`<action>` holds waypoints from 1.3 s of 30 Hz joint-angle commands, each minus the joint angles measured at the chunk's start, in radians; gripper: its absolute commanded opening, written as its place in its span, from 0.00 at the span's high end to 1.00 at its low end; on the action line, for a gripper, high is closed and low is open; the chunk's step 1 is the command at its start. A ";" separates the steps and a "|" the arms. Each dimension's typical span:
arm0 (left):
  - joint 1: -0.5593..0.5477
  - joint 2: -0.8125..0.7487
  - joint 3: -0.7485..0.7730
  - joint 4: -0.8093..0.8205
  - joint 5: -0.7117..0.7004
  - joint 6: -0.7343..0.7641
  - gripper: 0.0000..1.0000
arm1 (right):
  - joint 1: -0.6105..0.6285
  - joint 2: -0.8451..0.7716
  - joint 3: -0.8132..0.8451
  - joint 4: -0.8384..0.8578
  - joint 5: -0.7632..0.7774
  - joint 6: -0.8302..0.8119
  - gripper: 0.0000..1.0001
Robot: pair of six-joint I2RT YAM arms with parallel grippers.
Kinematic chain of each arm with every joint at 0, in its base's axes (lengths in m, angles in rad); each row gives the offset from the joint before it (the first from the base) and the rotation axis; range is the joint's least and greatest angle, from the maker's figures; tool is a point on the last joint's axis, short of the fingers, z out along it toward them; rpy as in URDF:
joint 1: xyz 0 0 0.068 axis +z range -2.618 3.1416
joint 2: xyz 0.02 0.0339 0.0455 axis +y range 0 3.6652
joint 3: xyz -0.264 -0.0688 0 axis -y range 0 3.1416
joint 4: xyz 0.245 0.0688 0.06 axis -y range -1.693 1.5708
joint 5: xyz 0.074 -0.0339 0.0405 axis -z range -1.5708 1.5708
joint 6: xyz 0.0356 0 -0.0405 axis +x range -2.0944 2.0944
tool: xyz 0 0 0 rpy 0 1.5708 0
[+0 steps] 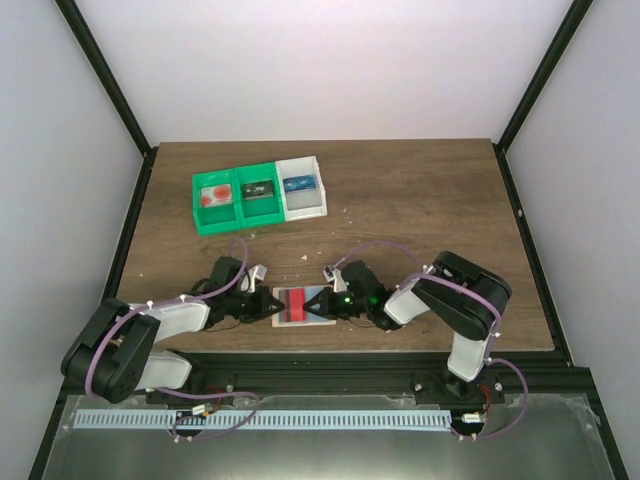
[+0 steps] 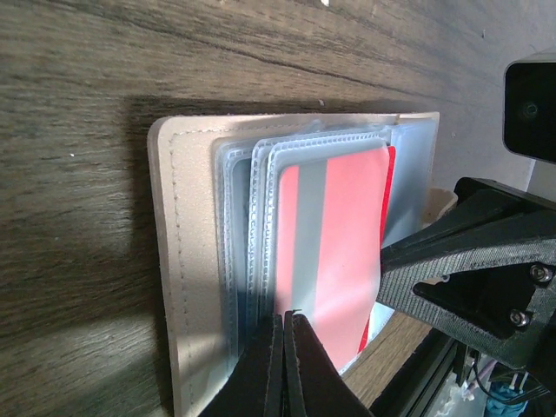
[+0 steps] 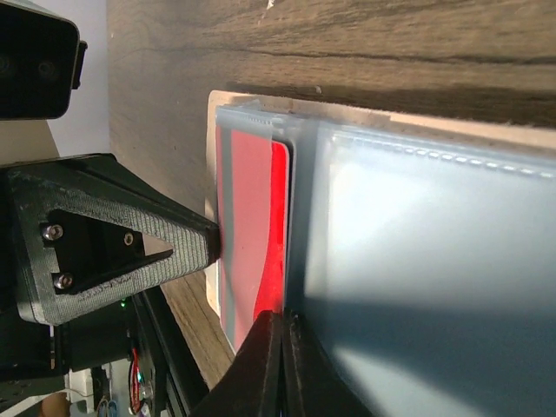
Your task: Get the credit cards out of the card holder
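Observation:
The tan card holder (image 1: 300, 323) lies open near the table's front edge, between my two grippers. A red card with a grey stripe (image 2: 339, 234) sits in its clear pocket, its bright edge poking out toward the middle (image 3: 278, 217). My left gripper (image 2: 285, 314) is shut on the edge of the holder's pocket panels (image 2: 239, 243). My right gripper (image 3: 284, 317) is shut at the red card's protruding edge, next to the grey-blue panel (image 3: 417, 243). In the top view the left gripper (image 1: 268, 306) and the right gripper (image 1: 325, 300) face each other across the holder.
A green tray (image 1: 236, 224) at the back left holds a red-and-white card (image 1: 215, 196) and a dark card (image 1: 259, 190). A white tray (image 1: 303, 210) beside it holds a blue card (image 1: 298, 184). Bare wood lies between the trays and the arms.

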 commanded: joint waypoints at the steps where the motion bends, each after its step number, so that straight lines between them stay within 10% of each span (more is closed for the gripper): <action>1: -0.004 0.011 -0.027 -0.034 -0.086 0.029 1.00 | 0.004 -0.024 -0.004 0.037 -0.003 -0.021 0.99; 29: -0.004 0.002 -0.010 -0.053 -0.122 0.020 0.99 | -0.033 -0.190 -0.107 -0.060 0.109 -0.146 0.99; 39: -0.004 -0.162 0.089 -0.138 -0.082 -0.043 0.53 | -0.034 -0.407 -0.082 -0.292 0.294 -0.399 0.99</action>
